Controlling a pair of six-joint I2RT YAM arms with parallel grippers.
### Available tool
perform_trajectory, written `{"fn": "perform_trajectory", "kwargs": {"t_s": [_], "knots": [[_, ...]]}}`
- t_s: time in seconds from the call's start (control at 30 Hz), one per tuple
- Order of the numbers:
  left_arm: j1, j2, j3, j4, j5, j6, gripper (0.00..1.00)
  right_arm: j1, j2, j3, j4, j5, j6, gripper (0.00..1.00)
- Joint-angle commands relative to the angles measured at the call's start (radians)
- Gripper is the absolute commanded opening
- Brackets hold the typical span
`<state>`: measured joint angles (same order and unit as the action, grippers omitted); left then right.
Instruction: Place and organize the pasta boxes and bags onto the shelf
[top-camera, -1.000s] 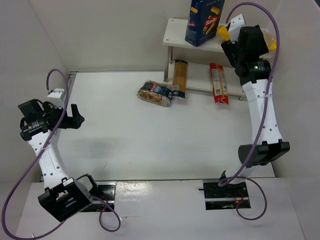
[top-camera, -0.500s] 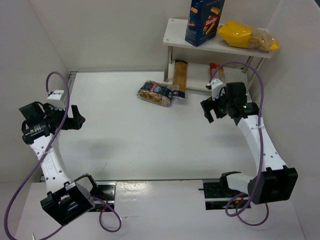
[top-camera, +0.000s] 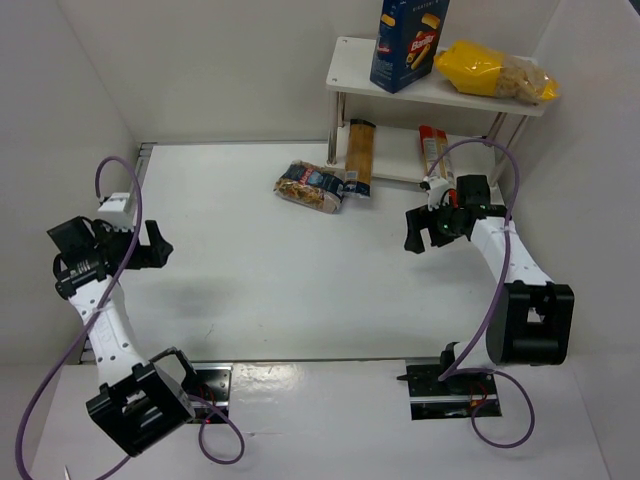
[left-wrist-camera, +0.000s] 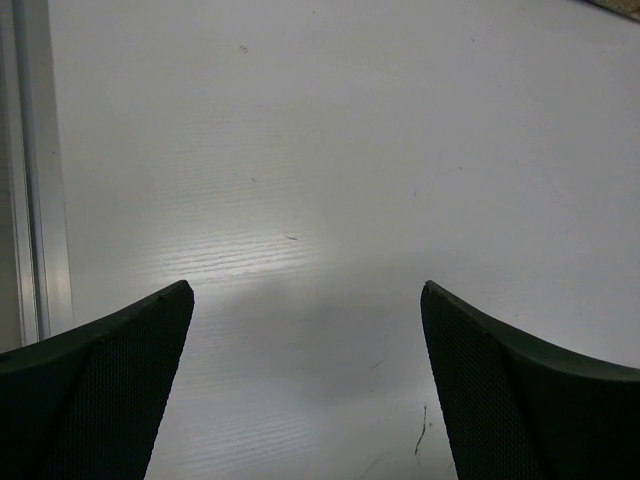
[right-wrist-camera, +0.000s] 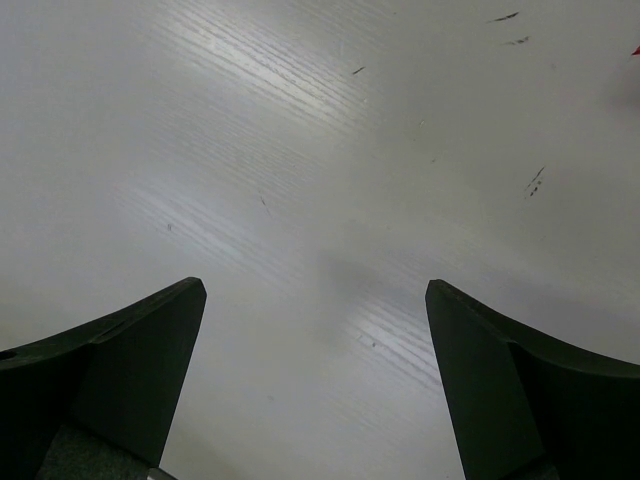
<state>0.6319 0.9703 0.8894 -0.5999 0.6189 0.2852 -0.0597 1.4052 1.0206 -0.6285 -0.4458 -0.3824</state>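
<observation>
The white two-tier shelf (top-camera: 352, 58) stands at the back right. On its top board stand the tall dark-blue pasta box (top-camera: 408, 42) and the large yellow bag (top-camera: 495, 71). The yellow-and-blue long pack (top-camera: 359, 156) and the red long pack (top-camera: 436, 153) lie on the lower board, jutting forward. The small clear bag with a blue label (top-camera: 311, 186) lies on the table left of the shelf. My right gripper (top-camera: 417, 229) is open and empty in front of the shelf; its wrist view (right-wrist-camera: 315, 290) shows only table. My left gripper (top-camera: 157, 244) is open and empty at the far left, over bare table (left-wrist-camera: 305, 290).
White walls enclose the table on the left, back and right. A metal strip (left-wrist-camera: 30, 170) runs along the table's left edge beside my left gripper. The shelf's thin legs (top-camera: 340, 132) stand near the small bag.
My right arm has left the yellow bag on the top board, come down and back from the shelf, and now hangs open over the table in front of it. The left arm has barely moved.
</observation>
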Motion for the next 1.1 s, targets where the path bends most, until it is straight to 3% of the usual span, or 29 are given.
{"fn": "perform_trajectory", "kwargs": {"t_s": [0.0,1.07], "knots": [[0.022,-0.021,-0.007,0.058,0.019,0.003,1.0,0.0,-0.006,-0.013,0.061,-0.022,0.005,0.99],[0.042,-0.102,-0.047,0.112,0.01,0.023,1.0,0.0,-0.012,-0.022,0.079,-0.033,0.005,0.99]]}}
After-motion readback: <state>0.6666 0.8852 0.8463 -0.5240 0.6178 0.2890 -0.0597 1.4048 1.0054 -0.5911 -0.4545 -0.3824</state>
